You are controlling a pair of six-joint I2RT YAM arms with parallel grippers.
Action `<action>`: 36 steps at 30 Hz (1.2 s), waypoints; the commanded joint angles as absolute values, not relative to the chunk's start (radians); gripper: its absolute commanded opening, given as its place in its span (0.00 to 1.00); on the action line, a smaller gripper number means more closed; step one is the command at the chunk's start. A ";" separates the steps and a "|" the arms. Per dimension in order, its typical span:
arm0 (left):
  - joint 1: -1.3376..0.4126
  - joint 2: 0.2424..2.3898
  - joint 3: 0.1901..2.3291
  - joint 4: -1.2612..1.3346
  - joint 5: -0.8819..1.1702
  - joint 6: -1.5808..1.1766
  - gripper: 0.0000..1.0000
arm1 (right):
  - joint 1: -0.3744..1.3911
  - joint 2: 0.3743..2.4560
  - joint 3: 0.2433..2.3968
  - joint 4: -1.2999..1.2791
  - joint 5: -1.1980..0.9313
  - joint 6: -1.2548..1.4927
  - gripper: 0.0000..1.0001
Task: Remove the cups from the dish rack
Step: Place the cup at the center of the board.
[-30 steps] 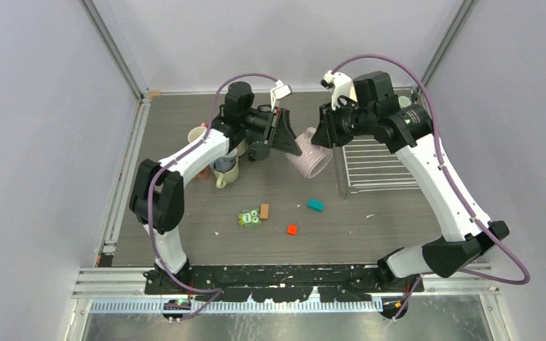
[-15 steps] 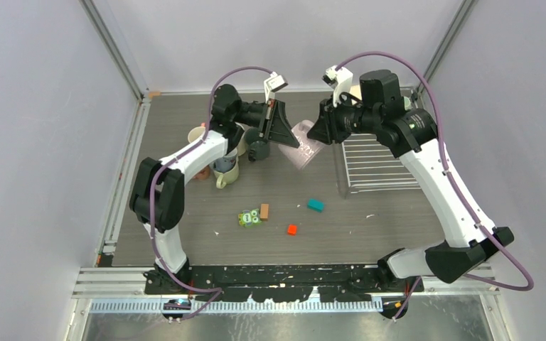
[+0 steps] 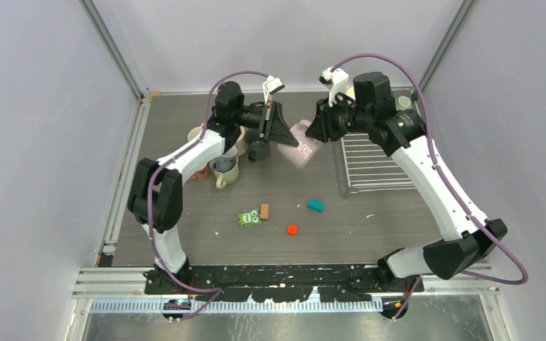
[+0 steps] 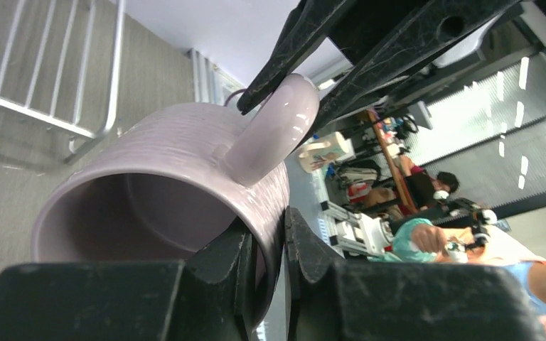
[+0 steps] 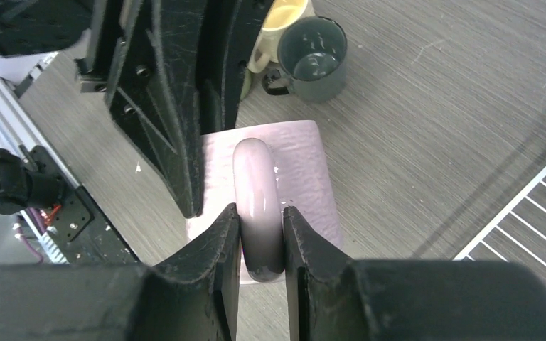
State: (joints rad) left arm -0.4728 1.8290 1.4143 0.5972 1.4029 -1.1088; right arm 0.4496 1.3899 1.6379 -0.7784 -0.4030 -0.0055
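Observation:
A mauve-pink mug hangs in the air between both arms, left of the dish rack. My left gripper is shut on the mug's rim wall, one finger inside and one outside. My right gripper is shut on the mug's handle. The left gripper and the right gripper each show in their own wrist view. A light green mug shows at the rack's back. Several other mugs stand grouped at the left, among them a dark one.
Small toy blocks lie on the table in front: a teal one, a red one and a green and brown pair. The rack's near rim lies just right of the held mug. Walls enclose the table.
The mug has moved a little higher and toward the back, with both grippers staying on it. The left arm's wrist has turned slightly.

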 commanded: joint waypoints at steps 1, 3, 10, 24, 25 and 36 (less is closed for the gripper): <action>-0.514 1.693 1.500 0.023 1.320 -0.532 0.00 | 0.446 1.433 1.611 -0.572 -0.315 0.058 0.25; -0.518 1.685 1.558 -0.242 1.246 -0.343 0.00 | 0.446 1.441 1.600 -0.554 -0.309 0.069 0.30; -0.518 1.676 1.525 -0.219 1.161 -0.352 0.00 | 0.446 1.452 1.565 -0.520 -0.265 0.093 0.74; -0.518 1.640 1.514 -0.394 0.774 -0.213 0.00 | 0.445 1.413 1.608 -0.669 0.190 0.200 1.00; -0.521 1.639 1.513 -0.403 0.746 -0.210 0.00 | 0.444 1.409 1.610 -0.687 0.226 0.221 1.00; -0.643 1.679 1.547 -0.611 0.287 -0.123 0.00 | 0.418 1.380 1.581 -0.755 0.382 0.418 1.00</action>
